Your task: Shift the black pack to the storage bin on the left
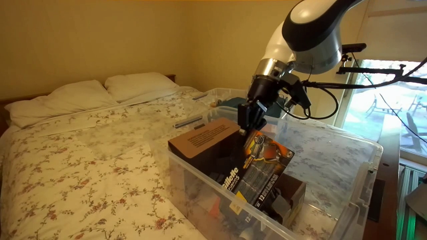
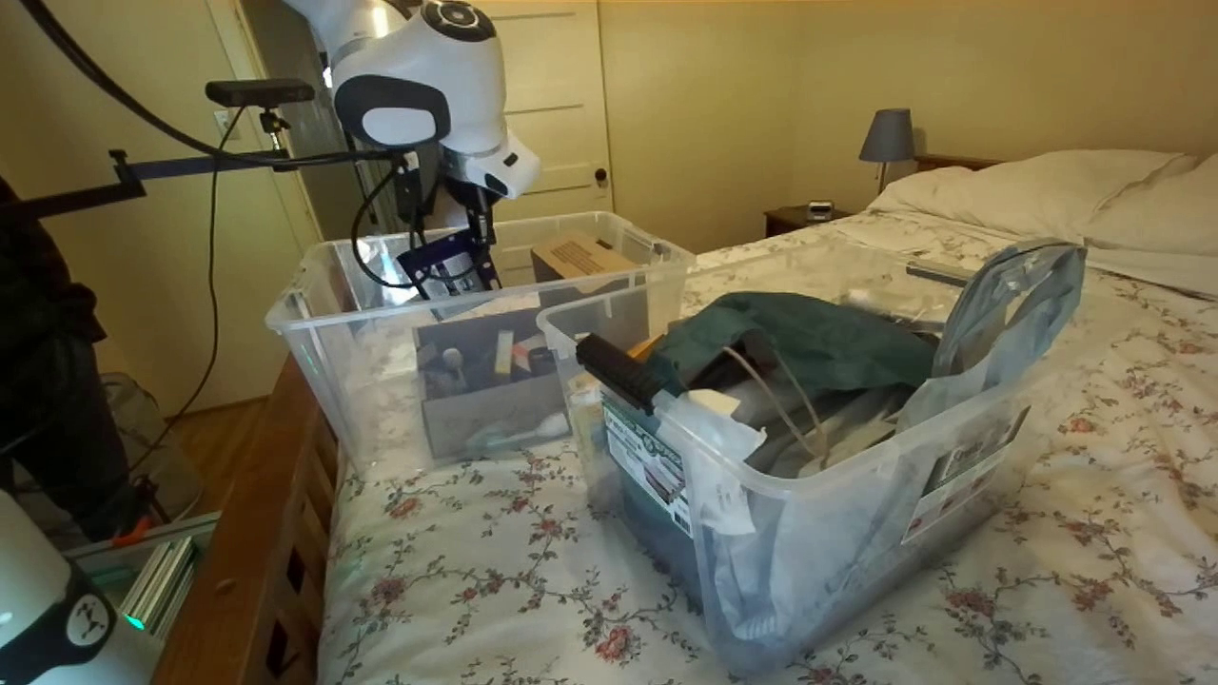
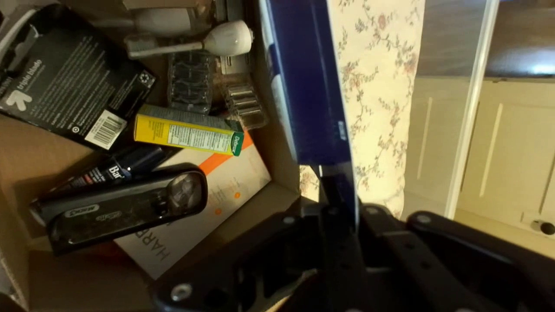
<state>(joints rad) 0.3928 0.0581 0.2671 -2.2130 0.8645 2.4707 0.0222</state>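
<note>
My gripper [image 1: 245,130] is shut on a dark Gillette pack [image 1: 262,166] with orange on its face. It holds the pack tilted over an open cardboard box [image 1: 297,200] in a clear bin [image 1: 373,150]. In the wrist view the pack [image 3: 310,86] shows dark blue edge-on between the fingers [image 3: 354,214]. It is partly visible in an exterior view [image 2: 455,270]. A black "triple blade" pack [image 3: 73,78] lies inside the open box in the wrist view. A second clear bin [image 2: 795,490] stands beside the first bin [image 2: 333,328].
A dark box with a brown top [image 1: 210,135] stands in the same bin. The open box holds a yellow carton [image 3: 186,134], a razor case [image 3: 125,208] and a brush head [image 3: 227,38]. The second bin holds a green bag [image 2: 790,338]; a black brush [image 2: 617,371] lies over its rim.
</note>
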